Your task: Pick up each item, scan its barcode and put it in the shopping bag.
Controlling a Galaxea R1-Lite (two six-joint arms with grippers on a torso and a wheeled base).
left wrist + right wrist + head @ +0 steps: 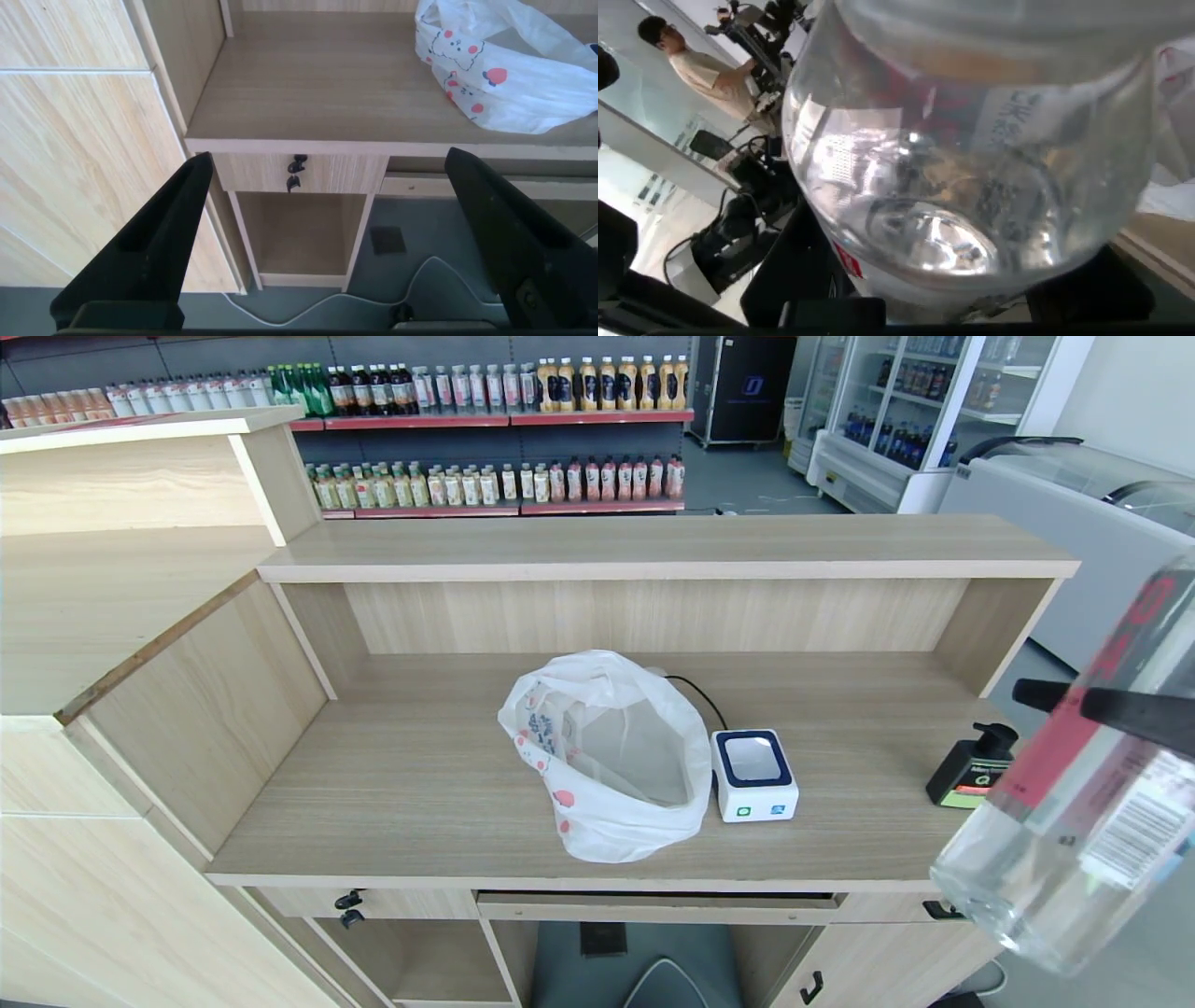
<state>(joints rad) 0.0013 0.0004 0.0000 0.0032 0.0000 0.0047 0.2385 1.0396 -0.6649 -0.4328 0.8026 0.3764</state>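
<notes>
Since the bottle is clamped in the right gripper off the front right corner of the counter, tilted base-down, the scanner is pretty much straight leftward, by the front edge. The left gripper is spread apart, farther off.

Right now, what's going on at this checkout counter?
The right gripper is shut on a clear water bottle with a red label, held in the air off the counter's right end. It is not over the barcode scanner, which sits on the counter beside the open white shopping bag. The bag seems to be empty. A black pump bottle stands at the counter's right. The left gripper hangs open and empty before the counter's left part.
</notes>
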